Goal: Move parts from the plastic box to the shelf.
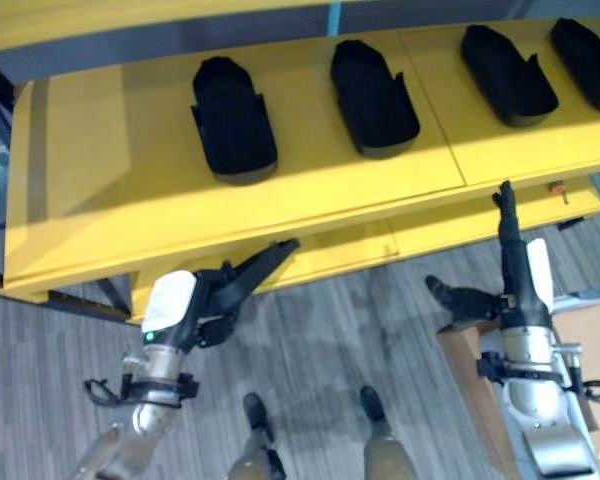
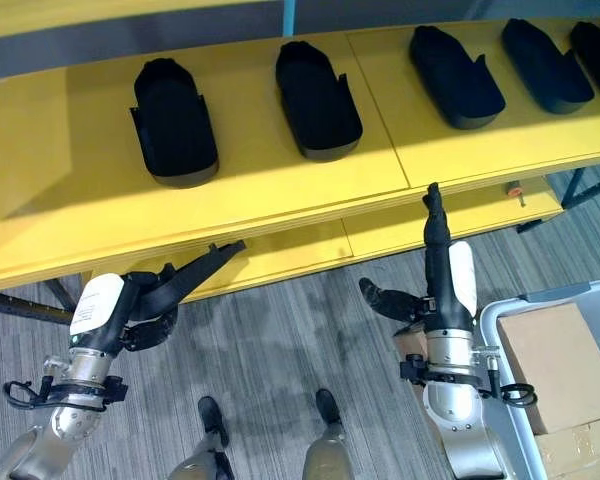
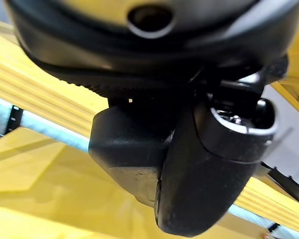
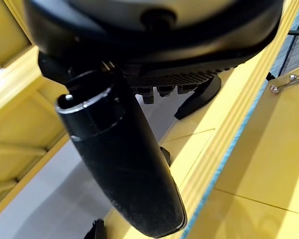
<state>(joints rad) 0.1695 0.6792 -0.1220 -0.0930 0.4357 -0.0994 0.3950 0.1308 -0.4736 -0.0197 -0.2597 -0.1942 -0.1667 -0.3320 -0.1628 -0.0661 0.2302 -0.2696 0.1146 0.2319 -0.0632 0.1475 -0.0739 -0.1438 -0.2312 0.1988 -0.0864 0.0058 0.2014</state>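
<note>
Five black moulded parts (image 2: 175, 130) already lie on the yellow shelf (image 2: 70, 215). The left hand (image 2: 170, 285) holds a black moulded part; the right hand (image 2: 435, 250) holds nothing, fingers straight. They look rigid and light; grasp across the narrow body. The plastic box (image 2: 500, 330) sits right.

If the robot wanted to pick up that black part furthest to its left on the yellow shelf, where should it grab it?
Probably across the middle of the leftmost black part, coming down from above. It lies flat and long on the yellow shelf, with raised side flaps there that a robot hand could close on. The left robot hand, closed, is nearest.
</note>
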